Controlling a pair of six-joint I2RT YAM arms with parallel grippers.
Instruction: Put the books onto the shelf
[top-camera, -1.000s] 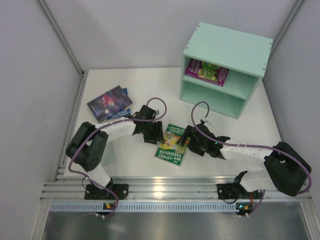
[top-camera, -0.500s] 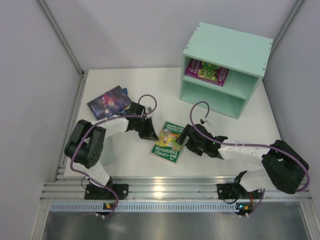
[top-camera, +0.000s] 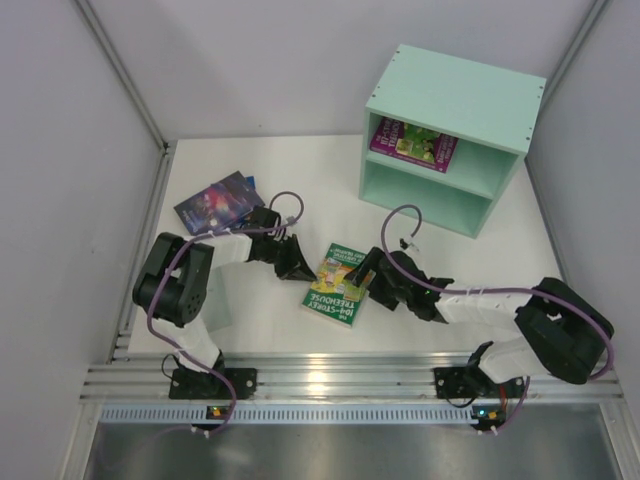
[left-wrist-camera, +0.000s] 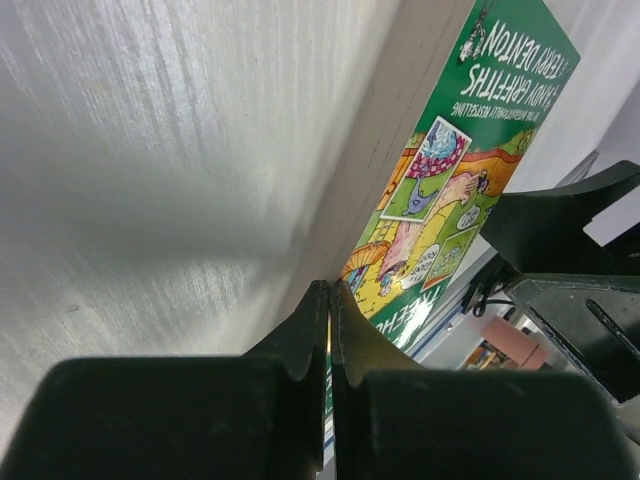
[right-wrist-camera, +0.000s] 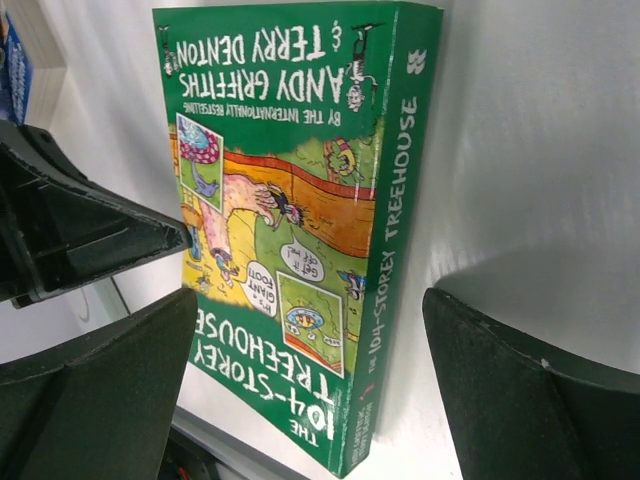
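The left gripper (top-camera: 297, 268), fingers pressed together, has its tips at the book's (top-camera: 334, 286) edge. Opposite, the right gripper (top-camera: 368, 283) is wide apart, the spine side just before it. I think the left should brace low while the right closes. Farther beyond stands the shelf (top-camera: 455, 95).

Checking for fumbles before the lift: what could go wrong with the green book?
1. The left claw is shut, its tips at the page edge of the green book, which lies flat; a push may only slide it.
2. The right claw stands open by the spine; a book lying flat offers little to bite and may slip.
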